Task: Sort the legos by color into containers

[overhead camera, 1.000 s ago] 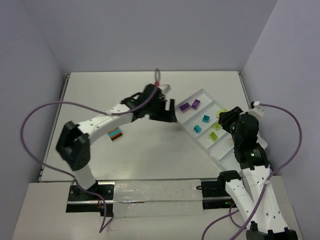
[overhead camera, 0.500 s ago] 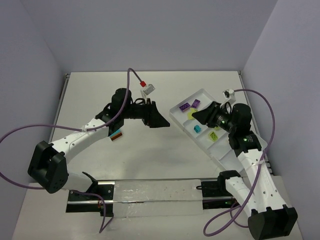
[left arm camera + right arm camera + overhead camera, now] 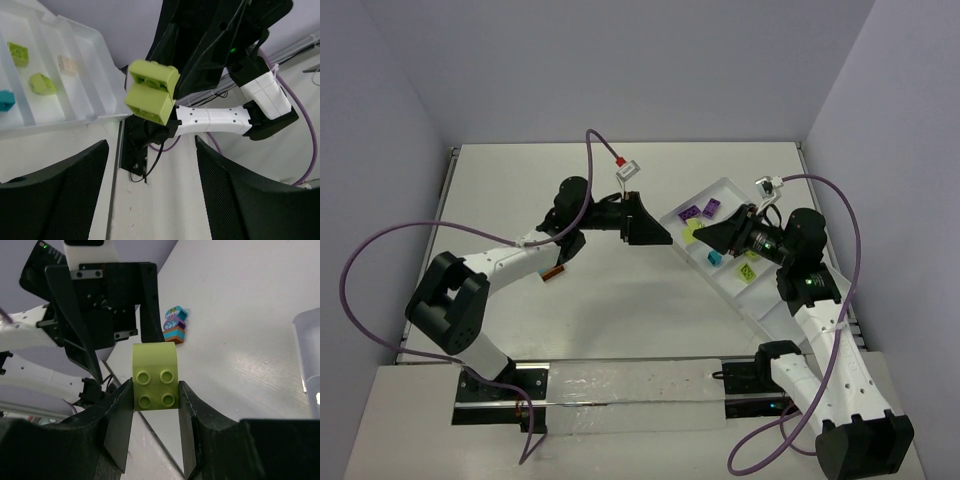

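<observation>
Above the left end of the tray (image 3: 97, 55), well off the tabletop (image 3: 620, 300): right tool (image 3: 154, 395) clamped on a lime brick (image 3: 155, 375), fingers on its two side faces, studs toward the wrist camera. From the other side it looks like two lime pieces stacked; can't be sure.

Left tool (image 3: 150, 145) faces it close by, fingers spread wide, nothing between them.

Step, as I read it: close the left tool on the far lime brick and pull the two apart, then get this brick into the compartment holding the sorted lime bricks (image 3: 42, 83). That one lies further along the tray, past the teal bricks (image 3: 715, 258).

To do it well:
- carry level, grip unchanged; only the side faces are held
- cross both dividers before descending
- come down low inside the walls, then open; a high drop could bounce it into the next compartment
- close the left tool on the far lime brick before pulling

Multicoloured clump (image 3: 175, 326) sits on the tabletop, not yet sorted.
</observation>
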Controlling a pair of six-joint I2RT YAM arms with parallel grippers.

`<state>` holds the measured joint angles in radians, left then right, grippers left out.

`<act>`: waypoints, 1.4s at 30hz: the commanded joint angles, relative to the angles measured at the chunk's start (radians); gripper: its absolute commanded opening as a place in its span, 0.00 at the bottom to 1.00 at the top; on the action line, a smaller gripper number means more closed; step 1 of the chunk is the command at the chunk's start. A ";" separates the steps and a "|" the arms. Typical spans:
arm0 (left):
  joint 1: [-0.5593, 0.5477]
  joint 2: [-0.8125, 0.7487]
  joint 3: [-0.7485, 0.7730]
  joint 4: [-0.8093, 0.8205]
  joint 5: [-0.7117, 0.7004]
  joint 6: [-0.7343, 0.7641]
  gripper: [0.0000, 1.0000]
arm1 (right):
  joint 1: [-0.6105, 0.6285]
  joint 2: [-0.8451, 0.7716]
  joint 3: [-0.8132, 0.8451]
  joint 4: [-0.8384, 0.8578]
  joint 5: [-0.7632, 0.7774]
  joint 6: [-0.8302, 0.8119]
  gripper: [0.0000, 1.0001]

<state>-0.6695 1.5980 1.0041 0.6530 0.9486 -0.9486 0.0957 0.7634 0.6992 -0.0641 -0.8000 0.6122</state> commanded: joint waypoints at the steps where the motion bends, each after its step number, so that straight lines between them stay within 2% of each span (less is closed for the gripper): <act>1: -0.013 0.080 -0.002 0.471 0.044 -0.287 0.78 | 0.011 0.001 -0.003 0.092 -0.086 0.018 0.00; 5: -0.034 0.128 0.039 0.504 0.052 -0.300 0.78 | 0.017 0.014 -0.001 0.098 -0.114 0.019 0.00; 10: -0.064 0.129 0.084 0.370 0.059 -0.205 0.77 | 0.032 0.018 0.002 0.101 -0.117 0.017 0.00; 14: -0.071 0.133 0.093 0.372 0.063 -0.205 0.74 | 0.039 0.027 0.003 0.098 -0.117 0.014 0.00; 17: -0.071 0.146 0.090 0.423 0.068 -0.244 0.65 | 0.043 0.034 0.002 0.096 -0.113 0.015 0.00; 22: -0.076 0.154 0.078 0.479 0.078 -0.277 0.42 | 0.045 0.037 0.010 0.082 -0.086 0.011 0.00; 25: -0.076 0.142 0.080 0.449 0.078 -0.254 0.40 | 0.045 0.042 0.014 0.074 -0.073 0.012 0.00; 26: -0.076 0.136 0.080 0.432 0.079 -0.244 0.35 | 0.045 0.043 0.015 0.076 -0.064 0.016 0.00; 28: -0.076 0.130 0.081 0.405 0.080 -0.222 0.18 | 0.047 0.041 0.019 0.061 -0.025 0.017 0.00; 29: -0.076 0.127 0.083 0.383 0.079 -0.210 0.06 | 0.046 0.039 0.024 0.032 0.009 0.014 0.00; 31: -0.075 0.117 0.079 0.338 0.069 -0.174 0.00 | 0.043 0.034 0.044 -0.022 0.114 0.000 0.00; 33: -0.074 0.111 0.073 0.305 0.060 -0.157 0.00 | 0.042 0.028 0.067 -0.111 0.242 -0.008 0.00; 35: -0.074 0.107 0.065 0.257 0.046 -0.123 0.00 | 0.036 0.010 0.099 -0.218 0.483 -0.002 0.00; 37: -0.074 0.108 0.058 0.232 0.036 -0.111 0.00 | 0.032 -0.007 0.113 -0.289 0.660 0.003 0.00; 40: -0.074 0.111 0.054 0.198 0.020 -0.101 0.00 | 0.026 -0.019 0.118 -0.373 0.811 0.007 0.00; 42: -0.077 0.121 0.075 0.115 -0.012 -0.052 0.00 | 0.013 -0.022 0.112 -0.420 0.957 0.012 0.00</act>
<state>-0.7413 1.7428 1.0569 0.8629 0.9762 -1.0907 0.1261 0.7668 0.7667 -0.3375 -0.2230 0.6284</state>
